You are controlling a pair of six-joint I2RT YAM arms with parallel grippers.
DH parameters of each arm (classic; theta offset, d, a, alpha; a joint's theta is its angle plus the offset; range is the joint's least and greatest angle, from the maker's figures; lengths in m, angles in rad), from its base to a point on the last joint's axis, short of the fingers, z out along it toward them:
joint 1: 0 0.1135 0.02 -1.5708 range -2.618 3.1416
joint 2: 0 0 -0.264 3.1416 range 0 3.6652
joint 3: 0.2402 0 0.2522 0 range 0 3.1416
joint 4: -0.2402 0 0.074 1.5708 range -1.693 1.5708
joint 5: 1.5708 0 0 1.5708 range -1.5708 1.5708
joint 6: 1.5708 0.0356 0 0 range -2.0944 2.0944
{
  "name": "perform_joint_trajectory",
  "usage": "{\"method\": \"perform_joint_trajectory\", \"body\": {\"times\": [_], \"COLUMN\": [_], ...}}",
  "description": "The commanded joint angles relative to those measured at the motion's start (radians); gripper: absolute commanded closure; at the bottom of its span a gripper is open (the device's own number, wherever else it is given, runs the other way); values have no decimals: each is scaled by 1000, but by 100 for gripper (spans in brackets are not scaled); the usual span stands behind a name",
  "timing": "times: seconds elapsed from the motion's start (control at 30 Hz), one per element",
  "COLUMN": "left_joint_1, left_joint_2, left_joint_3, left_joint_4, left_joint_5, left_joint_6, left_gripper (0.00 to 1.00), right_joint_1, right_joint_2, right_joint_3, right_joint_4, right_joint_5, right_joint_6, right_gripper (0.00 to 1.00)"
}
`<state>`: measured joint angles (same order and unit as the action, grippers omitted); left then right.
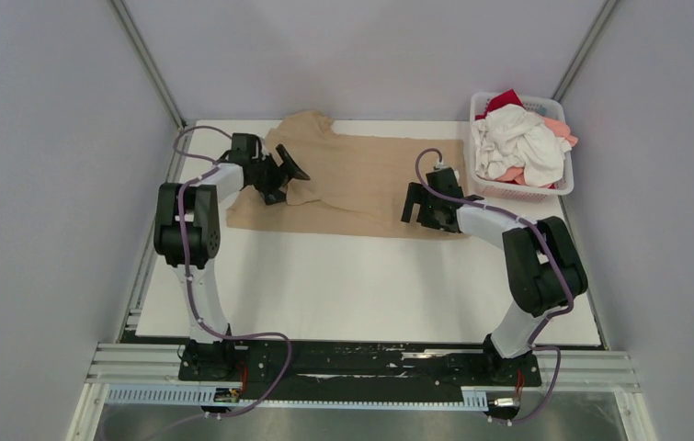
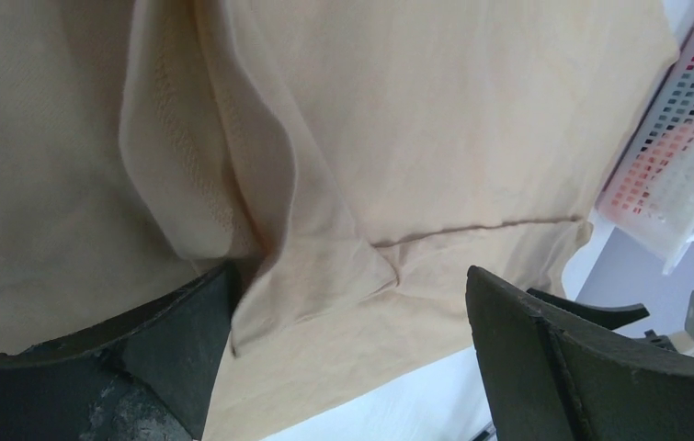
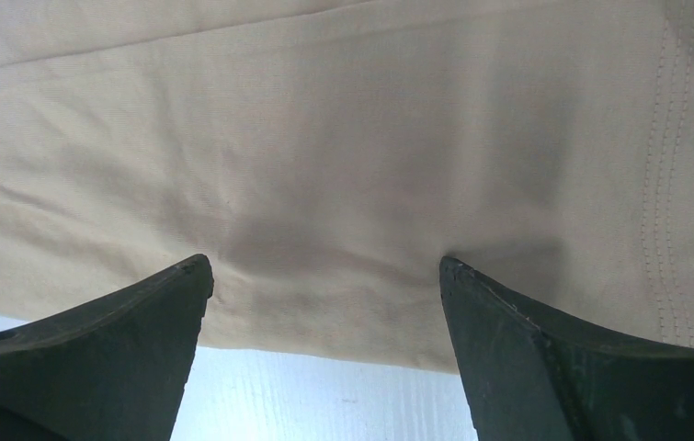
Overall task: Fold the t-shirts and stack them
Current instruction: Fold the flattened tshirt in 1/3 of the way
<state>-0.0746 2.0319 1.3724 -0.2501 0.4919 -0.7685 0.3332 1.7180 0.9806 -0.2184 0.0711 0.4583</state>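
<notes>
the tan tee (image 1: 370,179) lies spread flat over the far part of the table (image 1: 370,294), with both arms down at it. this reads as the start of the first fold, the grasp not yet made.

the left gripper (image 1: 280,175) stands wide open and holds nothing. between its fingers (image 2: 168,349) a rumpled sleeve flap (image 2: 311,266) lies doubled over on itself. the right gripper (image 1: 421,207) is spread just as wide, also with nothing in it. the tee's near edge (image 3: 324,317) runs straight across between its fingers (image 3: 563,367), with bare table just behind the tips. whether those tips press the cloth i cannot tell.

next, i judge, each pair must close on the cloth's edge and lift together. the left side likely wants that flap smoothed first, or the fold will go crooked.

just beyond the right fingers, to their outer side, the white basket (image 1: 525,191) holds the rest — a white tee (image 1: 517,142) heaped on top, a coral-pink tee (image 1: 559,129) and a red tee (image 1: 506,99) showing around it.
</notes>
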Motion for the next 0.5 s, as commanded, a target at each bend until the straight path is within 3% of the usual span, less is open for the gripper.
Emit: {"method": "perform_joint_trajectory", "body": {"times": [0.0, 0.17, 0.33, 0.47], "left_joint_1": [-21, -42, -72, -85], "left_joint_2": [44, 120, 292, 453], "left_joint_3": [114, 251, 522, 838], "left_joint_4": [36, 62, 32, -176], "left_joint_5": [27, 42, 61, 4], "left_joint_6": [-34, -91, -124, -86], "left_gripper": [0, 0, 0, 0], "right_joint_1": [-3, -15, -32, -34], "right_joint_2": [21, 15, 0, -14], "right_joint_3": [16, 18, 15, 8], "right_joint_4": [27, 24, 24, 21], "right_joint_5": [13, 15, 16, 14], "right_joint_6": [-15, -14, -9, -7], "right_gripper": [0, 0, 0, 0]}}
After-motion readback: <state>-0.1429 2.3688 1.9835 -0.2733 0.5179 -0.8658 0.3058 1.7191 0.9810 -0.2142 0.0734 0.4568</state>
